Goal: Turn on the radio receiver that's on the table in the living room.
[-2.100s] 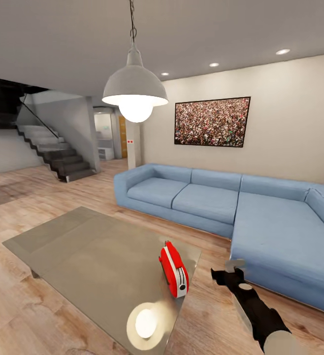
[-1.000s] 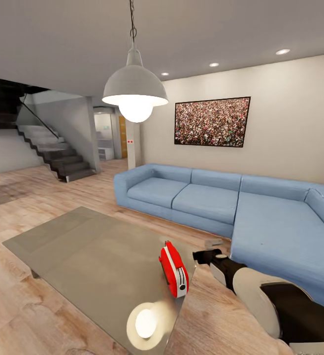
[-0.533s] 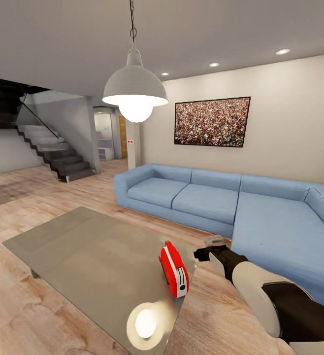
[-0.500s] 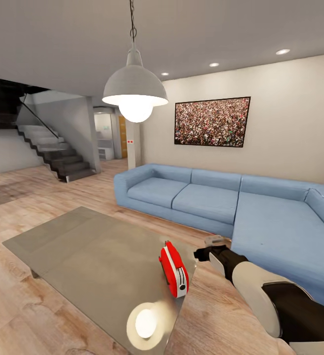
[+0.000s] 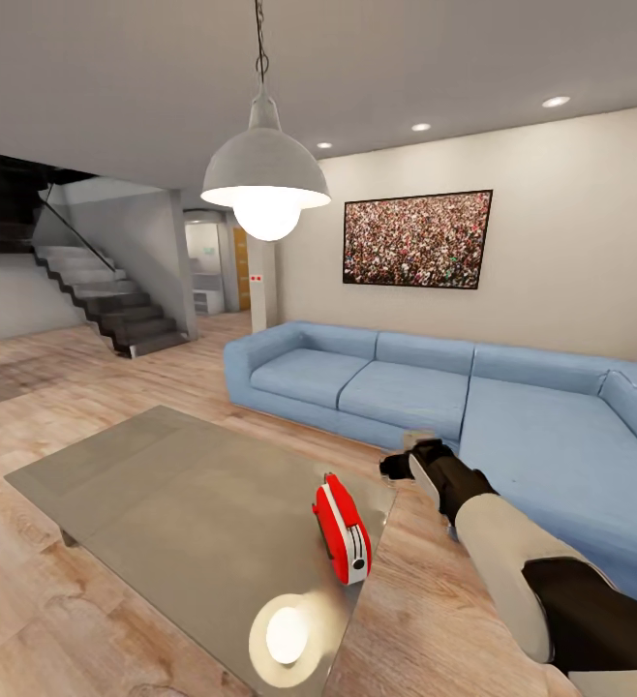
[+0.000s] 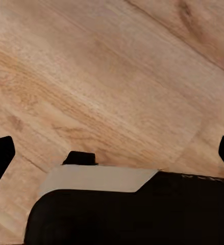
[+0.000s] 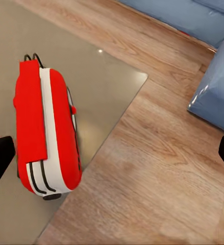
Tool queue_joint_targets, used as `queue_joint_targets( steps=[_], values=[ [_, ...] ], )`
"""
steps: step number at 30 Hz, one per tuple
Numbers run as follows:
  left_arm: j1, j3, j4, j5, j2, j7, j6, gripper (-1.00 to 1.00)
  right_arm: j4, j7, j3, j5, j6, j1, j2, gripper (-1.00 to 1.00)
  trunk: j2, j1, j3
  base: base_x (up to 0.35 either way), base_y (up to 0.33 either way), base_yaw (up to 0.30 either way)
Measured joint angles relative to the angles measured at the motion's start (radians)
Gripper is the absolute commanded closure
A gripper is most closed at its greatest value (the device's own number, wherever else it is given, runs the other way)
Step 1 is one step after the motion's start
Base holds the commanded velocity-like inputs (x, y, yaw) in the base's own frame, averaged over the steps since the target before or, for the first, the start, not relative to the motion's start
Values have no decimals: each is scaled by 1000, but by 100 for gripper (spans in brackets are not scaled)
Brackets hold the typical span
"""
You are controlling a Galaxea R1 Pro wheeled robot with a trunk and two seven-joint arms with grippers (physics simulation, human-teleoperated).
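The radio receiver (image 5: 341,530) stands on edge near the table's (image 5: 154,503) right-hand corner nearest the sofa (image 5: 473,407), its long axis running along that short edge. The right gripper (image 5: 403,459) hangs above the floor just past that edge, spread open, so the radio lies below it toward the table's middle. The left gripper (image 6: 112,153), also spread open, faces bare floor, so the right arm seems nearer.

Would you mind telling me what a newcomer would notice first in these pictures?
Most likely the red radio, upright near the corner of the glossy table closest to the sofa. Behind it a large blue sofa lines the wall under a framed crowd picture, with a lit hanging lamp overhead. The right pincer hangs just beyond the radio.
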Motion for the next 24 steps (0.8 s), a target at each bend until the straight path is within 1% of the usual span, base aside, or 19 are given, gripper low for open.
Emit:
queue_joint_targets(
  steps=[2, 3, 4, 5, 6, 10, 12, 13, 15, 16, 17, 18, 22, 23, 24],
  values=[
    [0, 0, -111, -2, 6, 0, 3, -100, -32, 0, 1, 0, 33, 0, 0, -100, 0, 0, 0, 0, 0, 0],
    [0, 0, -200, -2, 8, 0, 19, -100, -45, 1, 1, 0, 46, 0, 1, -100, 0, 0, 0, 0, 0, 0],
    [0, 0, -245, 0, 7, 0, 37, -100, -49, 1, 1, 0, 50, 0, 1, -100, 0, 0, 0, 0, 0, 0],
    [0, -1, -292, 1, 4, 0, 67, -100, -53, 1, 1, -1, 58, 0, 4, -100, 0, 0, 0, 0, 0, 0],
    [0, -1, -316, 2, 3, -2, 87, -100, -55, 1, 2, -1, 63, 0, 11, -100, 0, 0, 0, 0, 0, 0],
    [0, 0, -347, 7, 8, -7, 115, -100, -59, 0, 3, 2, 73, 0, 39, -100, 0, 0, 0, 0, 0, 0],
    [0, 1, -349, 7, 12, -9, 116, -100, -58, 0, 16, 3, 76, 0, 46, -100, 0, 0, 0, 0, 0, 0],
    [0, 1, -351, 4, 13, -8, 113, -100, -57, -1, 62, 2, 89, 0, 51, -100, 0, 0, 0, 0, 0, 0],
    [0, 1, -351, 2, 12, -7, 111, -100, -57, 0, 134, 0, 135, 0, 59, -100, 0, 0, 0, 0, 0, 0],
    [0, 0, -352, 1, 11, -7, 110, -100, -58, 1, 158, -2, 162, 0, 63, -100, 0, 0, 0, 0, 0, 0],
    [0, 0, -352, 0, 12, -6, 109, -100, -57, 0, 180, -3, 190, 0, 73, -100, 0, 0, 0, 0, 0, 0],
    [0, 0, -352, -1, 14, -3, 108, -100, -57, 0, 191, -4, 204, 0, 80, -100, 0, 0, 0, 0, 0, 0],
    [0, 1, -358, -2, 20, 1, 108, -100, -56, -2, 199, -5, 222, 0, 85, -100, 0, 0, 0, 0, 0, 0],
    [0, 1, -365, -2, 20, 4, 109, -100, -56, -2, 200, -6, 225, 0, 86, -100, 0, 0, 0, 0, 0, 0],
    [0, 1, -399, -3, 21, 9, 115, -100, -56, -2, 200, -6, 227, 0, 87, -100, 0, 0, 0, 0, 0, 0]
  ],
)
